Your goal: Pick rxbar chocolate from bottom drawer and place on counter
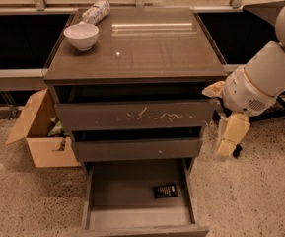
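I see a dim scene in warm, brownish light. The light falls from above: a pale streak of glare and one small bright dot lie on the glossy surface. The white bowl is the brightest thing there. The gaps above the upper drawer fronts are deep shadow, and the spaces on both sides behind the cabinet are nearly black. The open bottom drawer is shaded, and the rxbar chocolate is a dark patch inside it. My pincer, pale yellow, hangs lit beside the cabinet's right side.
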{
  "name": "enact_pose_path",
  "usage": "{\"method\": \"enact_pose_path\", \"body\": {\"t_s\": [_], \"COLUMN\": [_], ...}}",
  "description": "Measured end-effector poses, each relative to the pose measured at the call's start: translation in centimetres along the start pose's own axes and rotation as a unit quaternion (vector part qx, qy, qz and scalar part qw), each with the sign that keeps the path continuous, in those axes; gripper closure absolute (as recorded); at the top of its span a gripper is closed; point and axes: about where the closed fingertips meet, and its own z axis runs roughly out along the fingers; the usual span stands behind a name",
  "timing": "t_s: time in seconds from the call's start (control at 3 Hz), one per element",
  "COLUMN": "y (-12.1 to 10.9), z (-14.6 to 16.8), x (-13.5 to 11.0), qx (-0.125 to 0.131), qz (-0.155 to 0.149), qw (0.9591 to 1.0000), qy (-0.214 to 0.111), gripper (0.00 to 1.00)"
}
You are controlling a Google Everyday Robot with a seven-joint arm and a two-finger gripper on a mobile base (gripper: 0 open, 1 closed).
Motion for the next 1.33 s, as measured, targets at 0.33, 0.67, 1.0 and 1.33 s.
{"method": "enact_pose_path", "body": {"t_s": [0.33, 0.67, 1.0, 1.33], "y": [0.0, 0.4, 1.0, 1.5], "z": [1.3, 6.6, 13.6, 19.9], "x": [0.1, 0.9, 2.1, 3.1], "qx": [-0.014, -0.049, -0.082, -0.106], "qz": [-0.005, -0.018, -0.033, -0.039], "qw": [0.9999, 0.9977, 0.9907, 0.9815], "qy": [-0.009, -0.044, -0.103, -0.154], "gripper": [0.0, 0.0, 0.0, 0.0]}}
